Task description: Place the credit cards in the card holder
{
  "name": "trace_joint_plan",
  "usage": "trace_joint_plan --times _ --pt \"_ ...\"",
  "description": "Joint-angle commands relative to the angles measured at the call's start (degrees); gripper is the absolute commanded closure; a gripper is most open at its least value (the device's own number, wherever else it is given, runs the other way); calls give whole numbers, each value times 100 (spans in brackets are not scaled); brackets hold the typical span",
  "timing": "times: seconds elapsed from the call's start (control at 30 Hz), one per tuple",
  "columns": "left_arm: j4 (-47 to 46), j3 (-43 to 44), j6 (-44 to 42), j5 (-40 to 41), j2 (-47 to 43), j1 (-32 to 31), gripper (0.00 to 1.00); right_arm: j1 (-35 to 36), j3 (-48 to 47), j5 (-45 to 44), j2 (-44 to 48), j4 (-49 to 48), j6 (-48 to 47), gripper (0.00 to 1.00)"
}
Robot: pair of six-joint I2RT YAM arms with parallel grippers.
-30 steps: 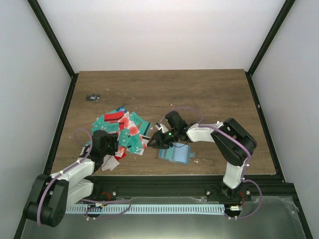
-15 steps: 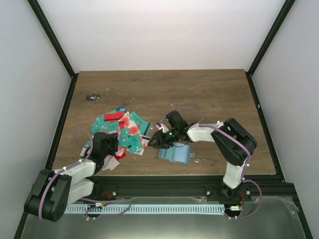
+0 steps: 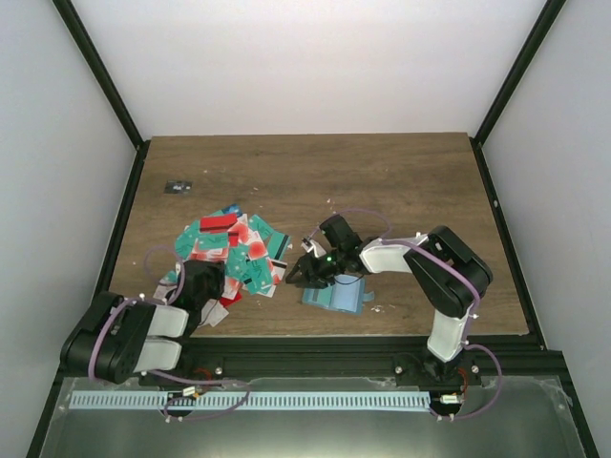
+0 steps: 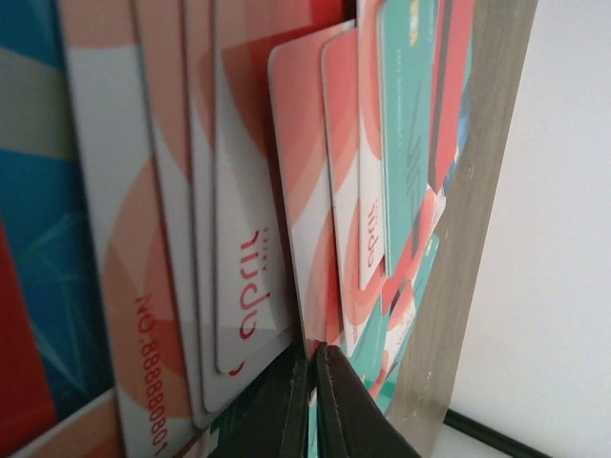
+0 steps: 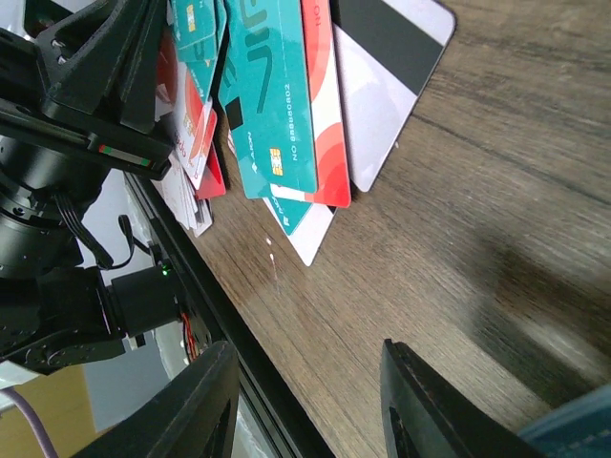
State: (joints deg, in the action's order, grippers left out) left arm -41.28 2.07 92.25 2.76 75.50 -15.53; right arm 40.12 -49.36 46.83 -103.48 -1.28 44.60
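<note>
The left hand is seen lowered at the near edge of the heap of credit cards, its fingers pressed together; whether a card edge is pinched between them cannot be told. In the left wrist view, white-and-red cards are fanned just above the closed tips, with teal ones beside them. The right hand is held low over the wooden surface, just right of the heap, its jaws apart and nothing between them. The teal-blue card holder is laid flat just beside that hand, towards the near edge, apart from the cards.
</note>
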Motion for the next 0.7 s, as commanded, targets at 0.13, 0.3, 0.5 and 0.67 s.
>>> trace_joint_plan --times 0.13,0.3,0.5,0.67 --pt "1767 265 -179 -102 -1085 2 96 -79 -154 -75 192 294 -181 57" --pt "3834 558 -201 -92 -2680 4 96 -88 -360 -233 390 564 -334 57" --pt "5117 556 -31 -727 -3978 18 96 -85 -546 -189 539 902 -472 57" --pt "5927 938 -441 -1210 -4584 17 96 -86 -699 -242 889 1280 -704 56"
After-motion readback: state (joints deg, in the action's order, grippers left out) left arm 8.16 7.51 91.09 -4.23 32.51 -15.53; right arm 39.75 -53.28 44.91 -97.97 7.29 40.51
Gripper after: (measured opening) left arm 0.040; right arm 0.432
